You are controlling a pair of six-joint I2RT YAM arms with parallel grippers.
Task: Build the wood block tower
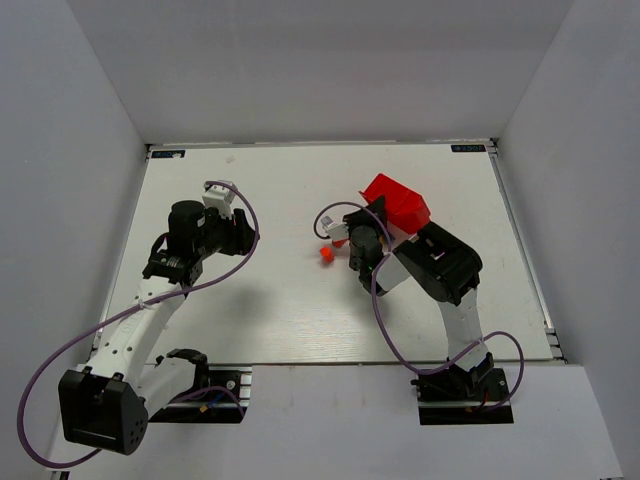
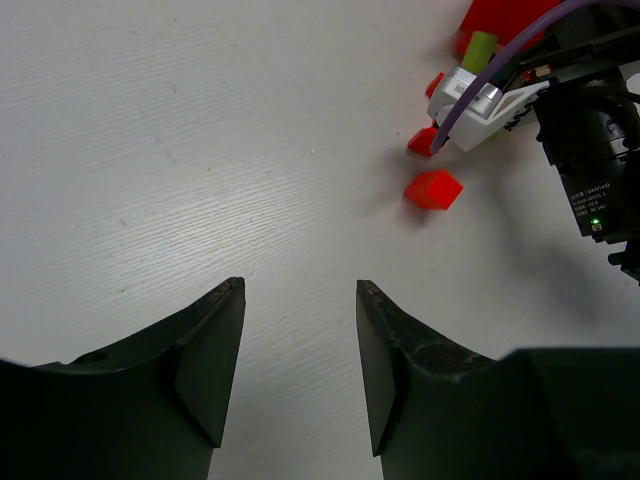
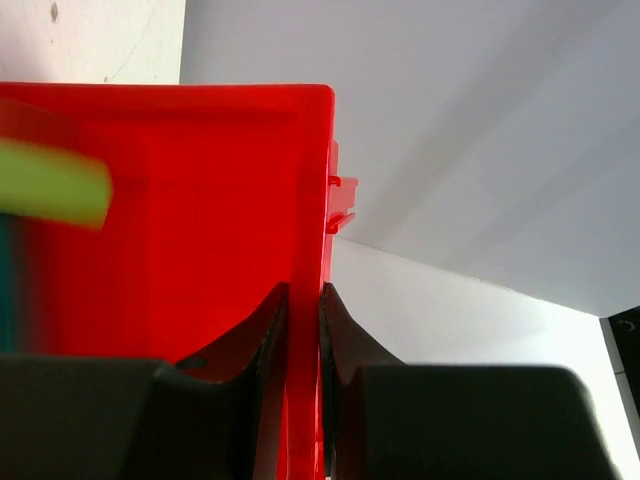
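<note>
Zero blocks were stacked. One orange cube [image 1: 326,254] sat loose near the table centre, well clear of every edge. As a cube it had no long axis, and one corner was turned toward the left arm. Past it, the red pieces [image 2: 423,141] lay just beside the red bin [image 1: 397,203]. Against the bin's inside, the lime-green block [image 3: 50,182] showed blurred, long axis roughly across the right wrist view, with a teal piece [image 3: 6,280] at the frame edge.

The bin was tipped up toward the table's far right, its thin wall pinched by the nearly closed right fingers [image 1: 370,235]. Left of centre, the left fingers [image 1: 242,235] hung about half open and empty.

Risks, my read:
- The thin-wall pinch slips and the bin drops on the pieces.
- Spilled blocks scatter under the right arm.
- The arms clash if the left reaches in.
</note>
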